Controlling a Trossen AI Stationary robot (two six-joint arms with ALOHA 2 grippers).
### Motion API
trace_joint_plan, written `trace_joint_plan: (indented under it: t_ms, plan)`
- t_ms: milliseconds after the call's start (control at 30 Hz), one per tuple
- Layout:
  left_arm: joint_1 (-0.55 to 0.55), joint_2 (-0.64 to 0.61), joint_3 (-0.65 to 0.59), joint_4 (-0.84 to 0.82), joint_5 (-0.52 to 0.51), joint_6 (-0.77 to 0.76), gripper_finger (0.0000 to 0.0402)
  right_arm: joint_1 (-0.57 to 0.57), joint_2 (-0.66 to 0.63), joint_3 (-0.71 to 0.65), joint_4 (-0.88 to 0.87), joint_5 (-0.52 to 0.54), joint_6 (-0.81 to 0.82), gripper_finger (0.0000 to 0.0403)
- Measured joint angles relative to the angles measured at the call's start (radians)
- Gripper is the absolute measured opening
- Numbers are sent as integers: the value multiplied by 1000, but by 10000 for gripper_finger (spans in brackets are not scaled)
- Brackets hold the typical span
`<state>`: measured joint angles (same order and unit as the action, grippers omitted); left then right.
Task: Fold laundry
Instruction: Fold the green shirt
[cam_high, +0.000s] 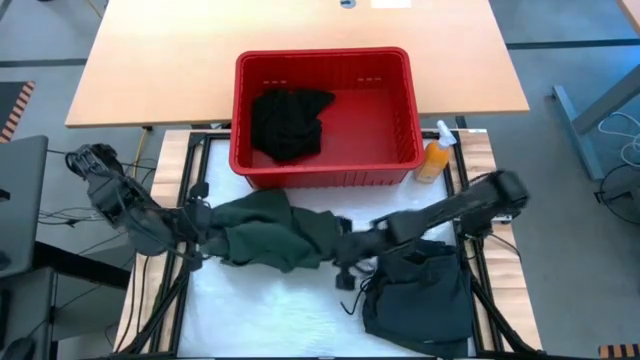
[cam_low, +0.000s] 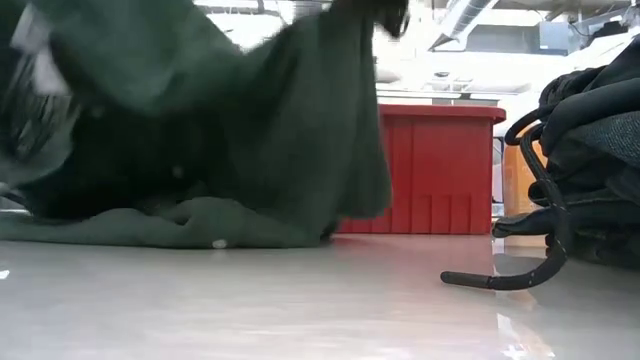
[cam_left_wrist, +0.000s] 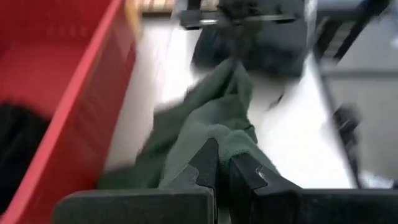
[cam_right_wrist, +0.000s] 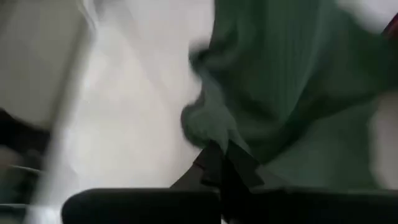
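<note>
A dark green garment (cam_high: 270, 230) stretches across the white table between my two grippers. It hangs in the low view (cam_low: 250, 130), with its lower folds on the table (cam_low: 150, 228). My left gripper (cam_high: 203, 228) is shut on its left end, my right gripper (cam_high: 345, 232) on its right end. A black garment (cam_high: 290, 122) lies in the red basket (cam_high: 400, 100). Another dark garment pile (cam_high: 415, 290) lies on the table at the near right. My left gripper pinches a bunched fold at the green garment's left end (cam_left_wrist: 233, 146) between its two fingers, slanting down from the table's left. The cloth runs away from the fingers toward the other arm. My right gripper pinches a bunched bit of the garment's right end (cam_right_wrist: 211, 134) between its two fingers, slanting down from the table's right. That end is raised, and the cloth hangs from it down to the table.
The red basket stands at the table's far edge, an orange spray bottle (cam_high: 435, 155) beside its right corner. A black strap (cam_low: 520, 272) trails from the dark pile onto the table. Bare white table (cam_high: 270, 310) lies in front of the green garment.
</note>
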<state>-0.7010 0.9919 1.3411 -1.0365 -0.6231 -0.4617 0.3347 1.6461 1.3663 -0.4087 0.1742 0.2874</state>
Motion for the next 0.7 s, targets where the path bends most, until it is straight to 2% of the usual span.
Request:
trace_joint_plan:
  t_ms: [100,233,333,433,533,600,700]
  plan:
    - [0,-47,0,160,-12,112,0,38,-193,0,7,126,1,19]
    - [0,-122,0,412,-18,285,0,136,-428,2,63,427,-44,19]
    - [0,-168,0,606,-12,427,0,234,-551,2,160,643,-131,19]
    - [0,-196,0,769,32,555,0,320,-610,2,256,797,-228,19]
    - [0,-208,0,850,83,634,0,396,-623,4,297,888,-292,19]
    - [0,-210,0,834,96,638,0,431,-618,3,253,915,-278,19]
    - [0,-205,0,720,93,577,0,425,-575,2,142,925,-168,19]
